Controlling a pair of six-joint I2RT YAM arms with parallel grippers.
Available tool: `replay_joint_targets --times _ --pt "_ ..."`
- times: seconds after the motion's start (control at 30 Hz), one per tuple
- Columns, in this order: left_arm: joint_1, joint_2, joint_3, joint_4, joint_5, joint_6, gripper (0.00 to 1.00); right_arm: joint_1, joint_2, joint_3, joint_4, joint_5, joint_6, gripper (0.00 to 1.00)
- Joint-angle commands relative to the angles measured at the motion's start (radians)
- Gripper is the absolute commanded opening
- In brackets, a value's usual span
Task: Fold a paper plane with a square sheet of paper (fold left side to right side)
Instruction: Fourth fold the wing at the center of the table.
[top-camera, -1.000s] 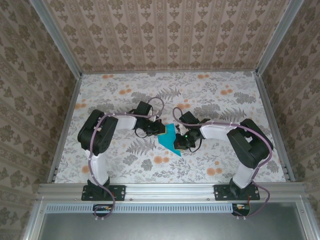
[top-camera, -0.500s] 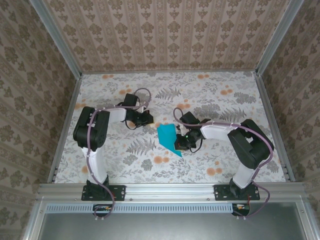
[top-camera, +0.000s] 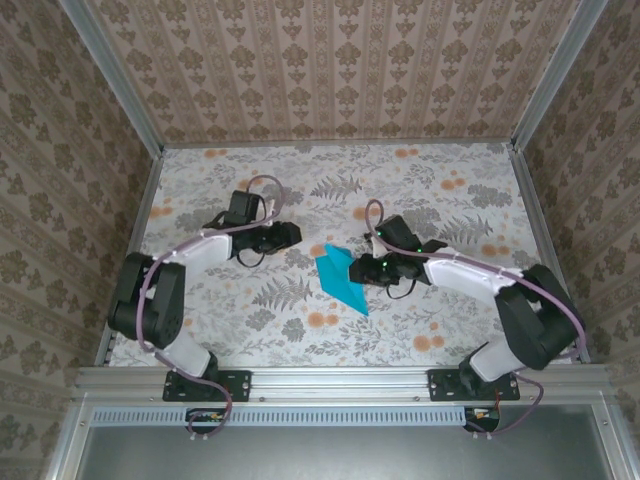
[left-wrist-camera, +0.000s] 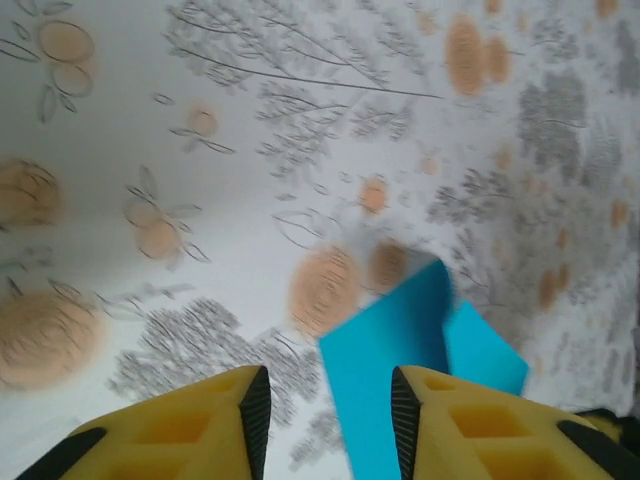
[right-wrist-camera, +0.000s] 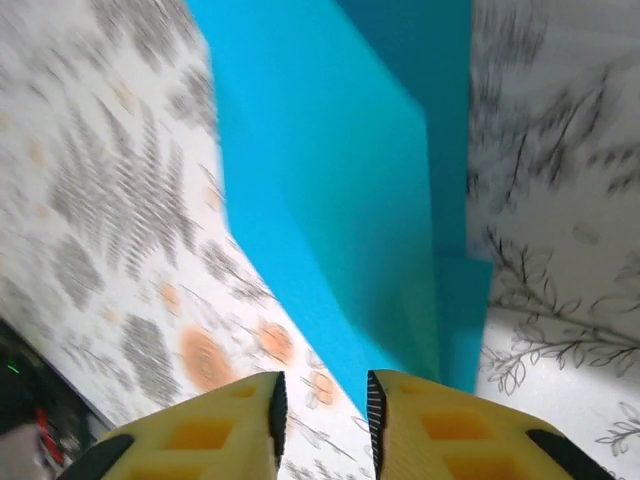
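A: Where was the turquoise paper (top-camera: 343, 277)?
B: Mid-table, lying on the floral table top (top-camera: 450, 190). It was folded to a narrow shape with its point toward the near right. In your right wrist view, one layer of the paper overlapped another.

A: And the left gripper (top-camera: 290, 234)?
B: It sat left of the paper and a bit farther back, clear of it. In your left wrist view its yellow fingers (left-wrist-camera: 180, 430) stood apart with nothing between them. The paper was on the table ahead of the fingers, toward the right one.

A: Right gripper (top-camera: 362, 268)?
B: Just beside the paper's right edge. I couldn't tell from above whether it touched. In its own wrist view the jaws were apart with a narrower gap. The paper ran under and ahead of the fingers (right-wrist-camera: 430, 430), and nothing was pinched.

A: Arms?
B: You had both reaching in low from the near edge, one on either side of the paper.
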Motion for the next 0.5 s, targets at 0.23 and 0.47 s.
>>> replay_joint_targets --times 0.23,0.47 --pt "-0.141 0.055 -0.067 0.169 0.03 -0.181 0.51 -0.051 -0.13 -0.062 0.102 0.062 -0.019 0.54" --pt "-0.19 0.201 0.026 0.232 0.064 -0.204 0.51 -0.059 -0.196 -0.083 0.081 0.068 -0.023 0.62"
